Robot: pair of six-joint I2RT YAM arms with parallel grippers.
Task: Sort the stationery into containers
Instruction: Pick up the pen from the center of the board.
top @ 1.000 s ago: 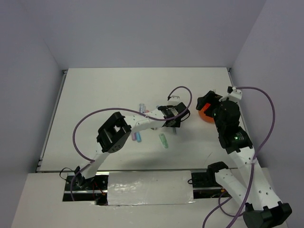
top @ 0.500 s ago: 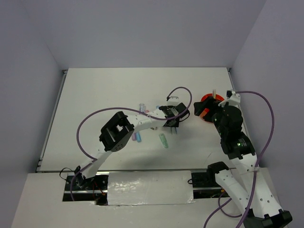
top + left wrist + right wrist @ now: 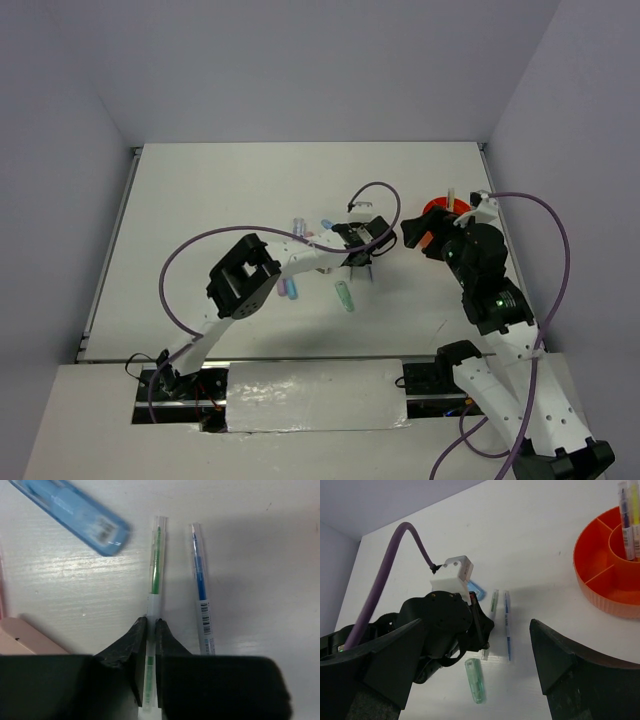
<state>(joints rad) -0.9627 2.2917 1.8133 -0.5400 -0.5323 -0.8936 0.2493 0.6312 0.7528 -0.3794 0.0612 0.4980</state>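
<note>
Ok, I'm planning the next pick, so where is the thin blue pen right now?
In the left wrist view the blue pen lies on the table just right of the green pen clamped in the left gripper, parallel and apart.

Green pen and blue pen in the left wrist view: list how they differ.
The green pen sits pinched in the left gripper; the blue pen lies free beside it. The green pen has a green core, the blue pen a blue one. Both are thin, clear-barrelled, lying nearly parallel.
</note>
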